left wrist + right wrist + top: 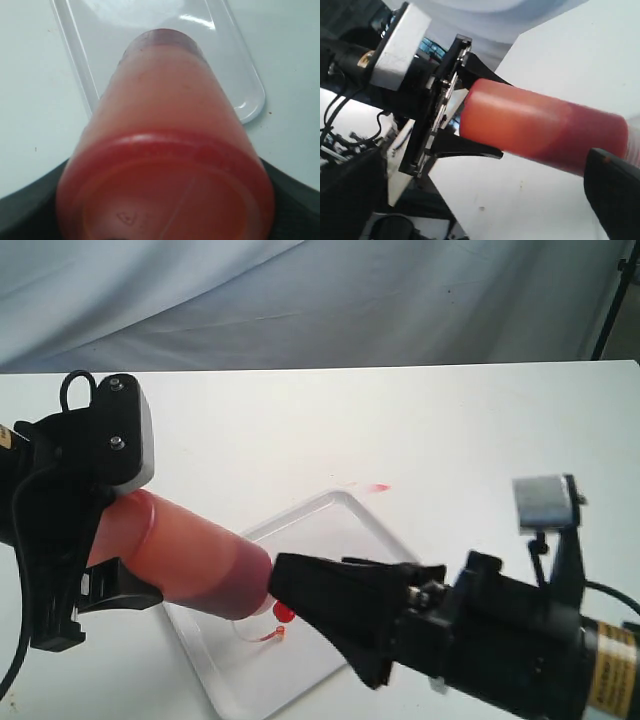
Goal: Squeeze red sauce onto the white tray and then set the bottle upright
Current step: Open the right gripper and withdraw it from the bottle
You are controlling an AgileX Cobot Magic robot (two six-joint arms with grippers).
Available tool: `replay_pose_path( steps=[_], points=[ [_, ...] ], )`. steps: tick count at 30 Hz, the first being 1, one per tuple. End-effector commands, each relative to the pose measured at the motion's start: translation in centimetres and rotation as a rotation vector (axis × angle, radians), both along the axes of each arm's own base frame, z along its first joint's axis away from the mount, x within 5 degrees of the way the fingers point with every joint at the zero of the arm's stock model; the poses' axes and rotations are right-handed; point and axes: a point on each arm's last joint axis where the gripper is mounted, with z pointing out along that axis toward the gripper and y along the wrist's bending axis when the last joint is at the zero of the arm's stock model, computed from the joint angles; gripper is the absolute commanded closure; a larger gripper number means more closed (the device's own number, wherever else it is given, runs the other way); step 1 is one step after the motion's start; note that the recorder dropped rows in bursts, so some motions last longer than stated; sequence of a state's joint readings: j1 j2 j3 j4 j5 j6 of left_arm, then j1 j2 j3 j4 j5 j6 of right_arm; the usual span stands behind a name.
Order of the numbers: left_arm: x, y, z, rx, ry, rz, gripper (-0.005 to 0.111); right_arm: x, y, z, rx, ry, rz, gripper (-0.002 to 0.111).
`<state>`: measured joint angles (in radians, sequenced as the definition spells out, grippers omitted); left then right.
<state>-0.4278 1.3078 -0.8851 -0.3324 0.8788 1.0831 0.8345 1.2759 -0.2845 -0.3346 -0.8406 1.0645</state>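
My left gripper is shut on the base half of the bottle. The translucent orange-red bottle is tilted, with its nozzle end down over the white tray. A glossy drop of red sauce shows at the nozzle, just above the tray, with the small tethered tip cap below it. The left wrist view looks along the bottle from its base toward the tray. My right gripper stands open beside the bottle's cap end, holding nothing. The right wrist view shows the bottle above one dark finger.
A small red smear lies on the white table just beyond the tray's far corner. A grey cloth backdrop hangs behind the table. The tray lies at a slant between both arms.
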Motion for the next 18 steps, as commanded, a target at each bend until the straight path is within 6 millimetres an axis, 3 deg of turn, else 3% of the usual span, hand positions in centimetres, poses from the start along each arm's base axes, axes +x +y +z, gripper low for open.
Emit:
replay_pose_path(
  steps=[1,5,8,11,18],
  points=[
    [0.2,-0.3,0.4,-0.044,-0.03,0.024,0.107,-1.9,-2.3,-0.9,0.233,0.086,-0.014,0.003],
    [0.3,-0.4,0.7,-0.069,-0.042,0.036,0.107,-1.9,-2.0,-2.1,0.221,0.214,0.005,0.003],
    [-0.4,-0.1,2.0,-0.101,-0.094,0.04,0.107,-1.7,-1.2,-3.7,0.235,0.34,0.031,0.003],
    [-1.9,0.0,4.2,-0.194,-0.161,0.011,0.107,-0.7,1.6,-5.0,0.204,0.43,0.079,0.003],
    [-2.8,0.2,5.4,-0.24,-0.197,0.002,0.107,1.5,6.6,-3.3,0.279,0.365,0.179,0.003]
  ],
)
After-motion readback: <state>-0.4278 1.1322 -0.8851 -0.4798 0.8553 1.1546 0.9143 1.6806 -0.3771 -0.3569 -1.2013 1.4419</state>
